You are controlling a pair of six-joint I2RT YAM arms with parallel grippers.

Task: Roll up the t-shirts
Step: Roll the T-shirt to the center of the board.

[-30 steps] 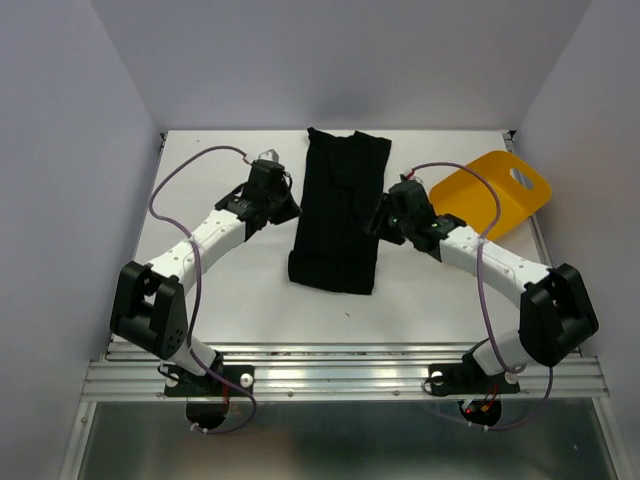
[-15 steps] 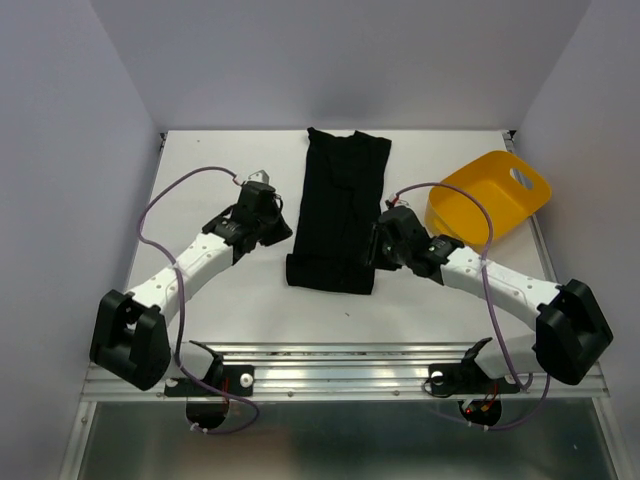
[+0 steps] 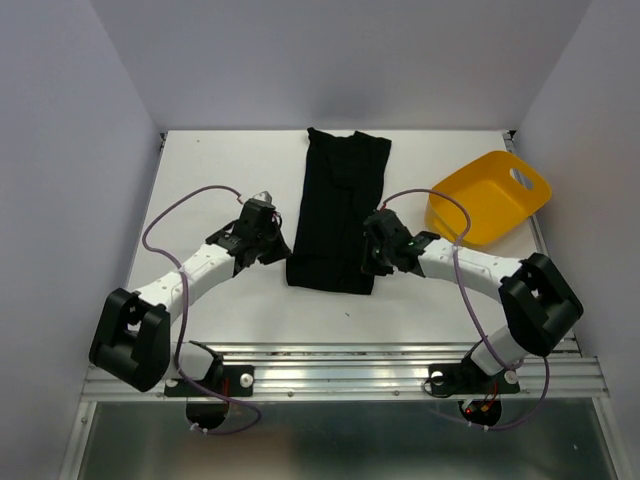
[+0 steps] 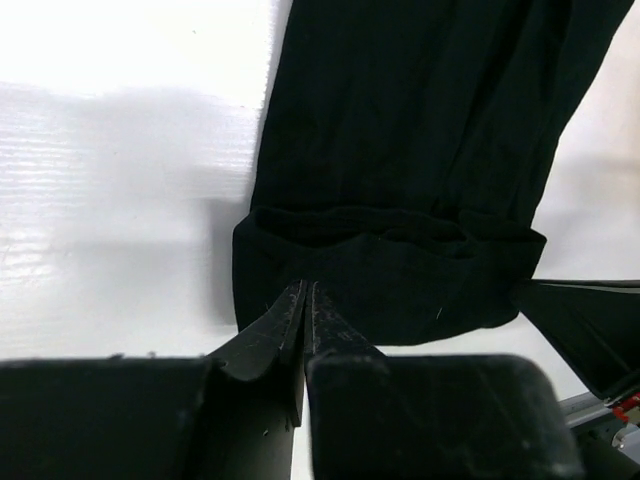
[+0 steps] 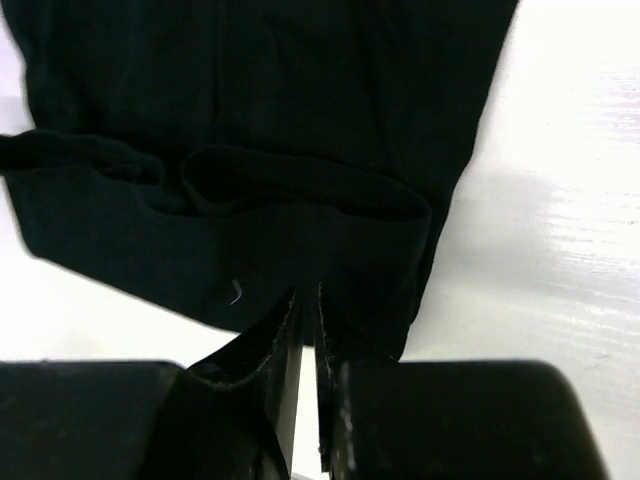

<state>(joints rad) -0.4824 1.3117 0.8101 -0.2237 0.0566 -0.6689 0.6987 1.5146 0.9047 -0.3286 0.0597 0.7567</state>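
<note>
Black t-shirt: folded strip at centre of surface, running 12 to 6 o'clock; hem at 6 turned over.
Left pincer: shut, empty, above hem, 7 o'clock corner.
Right pincer: shut, empty, just above hem, 5 o'clock corner.
Risk: shallow bite slips; uneven pull skews roll.
Obscured: black-on-black hides depth of cloth; underlayers unseen.

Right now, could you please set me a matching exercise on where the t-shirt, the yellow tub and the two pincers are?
Things:
1 t-shirt
2 yellow tub
3 left pincer
4 right pincer

Places:
A far right of the table
B near edge of the t-shirt, right side
C middle of the table
D near edge of the t-shirt, left side

Pairs: 1-C, 2-A, 3-D, 4-B
</note>
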